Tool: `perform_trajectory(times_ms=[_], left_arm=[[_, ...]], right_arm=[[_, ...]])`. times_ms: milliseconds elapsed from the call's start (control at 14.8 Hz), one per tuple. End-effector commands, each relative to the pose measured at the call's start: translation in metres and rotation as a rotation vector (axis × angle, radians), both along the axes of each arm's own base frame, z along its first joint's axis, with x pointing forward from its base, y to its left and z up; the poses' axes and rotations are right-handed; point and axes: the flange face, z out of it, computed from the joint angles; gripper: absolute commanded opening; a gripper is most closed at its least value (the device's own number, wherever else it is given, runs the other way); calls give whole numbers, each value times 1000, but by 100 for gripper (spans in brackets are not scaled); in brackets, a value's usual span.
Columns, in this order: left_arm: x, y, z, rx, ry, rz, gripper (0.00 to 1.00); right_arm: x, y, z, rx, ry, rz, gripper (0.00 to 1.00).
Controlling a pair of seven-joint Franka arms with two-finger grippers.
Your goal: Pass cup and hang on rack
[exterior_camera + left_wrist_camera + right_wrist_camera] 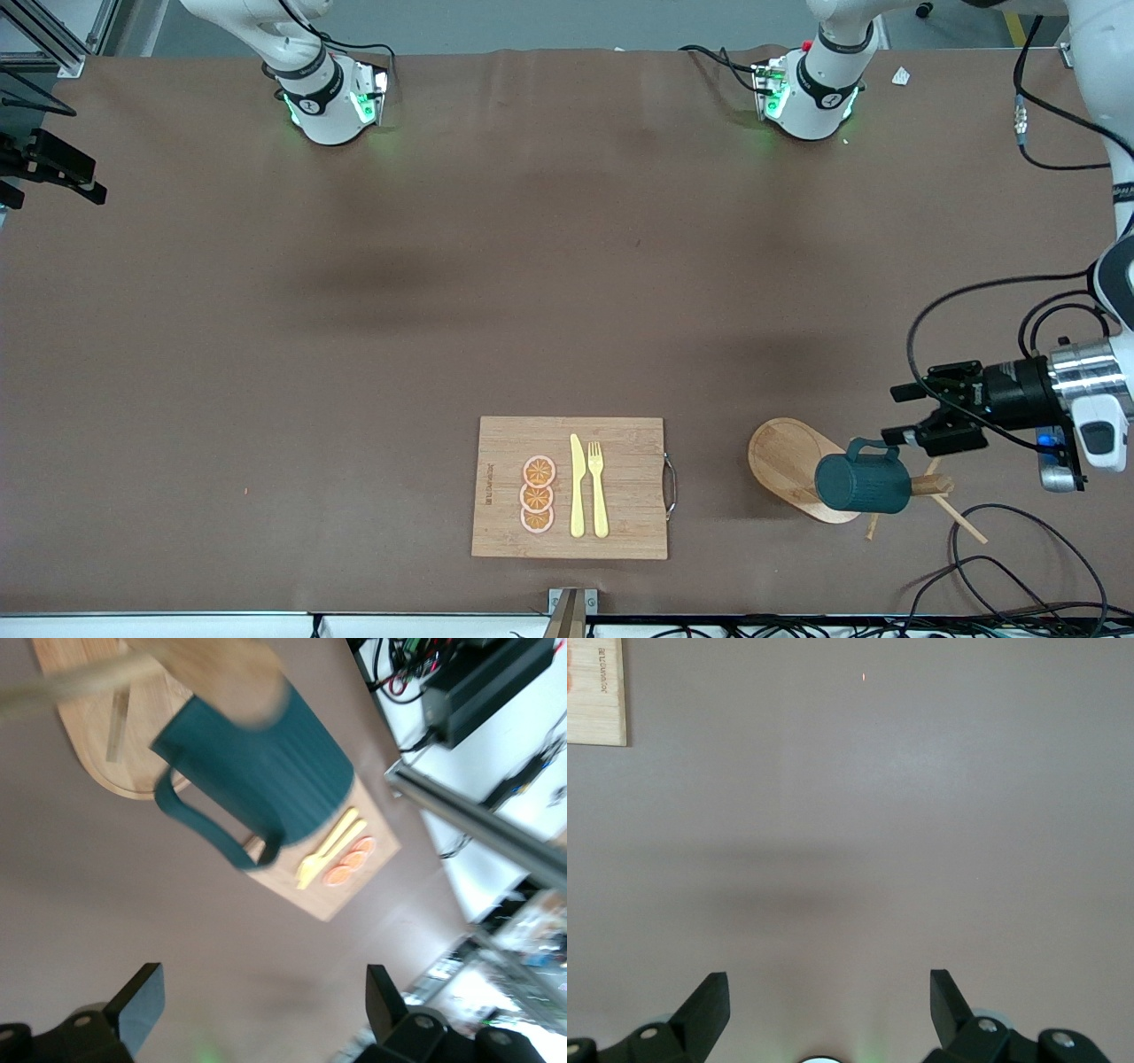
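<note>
The dark teal cup (864, 483) hangs tilted on its side on the light wooden rack (780, 456), up against the central post, at the left arm's end of the table. Its loop handle (873, 447) points toward my left gripper (895, 413), which is open and a short way off the handle, holding nothing. In the left wrist view the cup (266, 771) and the rack's oval base (97, 744) lie ahead of the open left gripper (263, 988). What carries the cup is the rack. My right gripper (828, 979) is open over bare table, empty.
A bamboo cutting board (620, 532) with orange slices (538, 494), a yellow knife (577, 486) and a fork (598, 487) lies near the front edge. Black cables (1001, 567) trail beside the rack at the left arm's end.
</note>
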Motion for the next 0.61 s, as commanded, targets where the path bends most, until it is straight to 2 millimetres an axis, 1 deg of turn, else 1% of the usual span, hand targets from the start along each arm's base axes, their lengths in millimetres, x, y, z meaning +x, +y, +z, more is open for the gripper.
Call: perform_trajectory(times_ms=[0, 135, 203, 338, 473, 540], left_arm=[[-26, -40, 53, 174, -98, -135, 100], [-44, -57, 73, 290, -106, -222, 100], [-53, -66, 86, 352, -123, -259, 100], [-66, -78, 103, 466, -158, -332, 100], [-77, -84, 118, 594, -200, -431, 100], [-83, -84, 128, 643, -222, -476, 100]], right_arm=[[-1, 0, 1, 4, 4, 2, 100], [-1, 0, 1, 5, 5, 2, 100], [-2, 0, 0, 5, 10, 3, 100], [-2, 1, 1, 5, 10, 5, 100], [-2, 1, 1, 5, 11, 6, 100], [-2, 2, 0, 6, 16, 6, 100]])
